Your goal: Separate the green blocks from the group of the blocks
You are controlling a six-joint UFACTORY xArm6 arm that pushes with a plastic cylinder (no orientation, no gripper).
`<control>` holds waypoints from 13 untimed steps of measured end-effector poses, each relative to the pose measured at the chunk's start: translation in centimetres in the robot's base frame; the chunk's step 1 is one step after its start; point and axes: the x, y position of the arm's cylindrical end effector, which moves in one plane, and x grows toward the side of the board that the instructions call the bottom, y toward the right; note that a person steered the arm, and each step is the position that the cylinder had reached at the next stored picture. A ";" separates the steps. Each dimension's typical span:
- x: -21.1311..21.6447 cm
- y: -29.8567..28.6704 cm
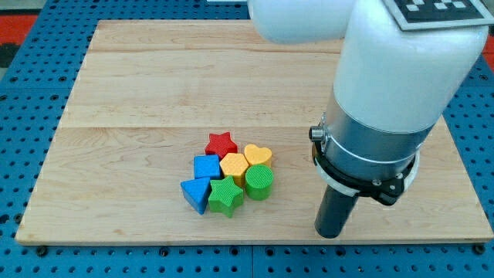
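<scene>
**Arm parked lower right, blocks bunched at centre**

The arm comes down from the upper right of the frame, a fat white casing over a grey collar, ending in a dark rod that stands upright. There is no pincer on it to be open or closed, just the rod. My tip (333, 234) sits on the wooden bench (139, 93) near its lower edge, well apart from the blocks and to their right.

The blocks huddle together at lower centre. The green star (225, 198) is at the bottom of the bunch, with the green cylinder (259, 182) just beside it on the right. Touching them are the yellow hexagon (234, 164), yellow heart (258, 154), red star (221, 144), blue cube (206, 166) and blue triangle (196, 193).
</scene>
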 end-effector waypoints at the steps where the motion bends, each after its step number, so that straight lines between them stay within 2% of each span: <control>1: 0.0 0.0; 2: 1.1 0.0; 5: 0.8 -16.6; 7: -1.0 -18.4; 9: -1.4 -13.2; 10: -1.8 -12.7; 12: -6.7 -10.0; 13: -5.8 -9.4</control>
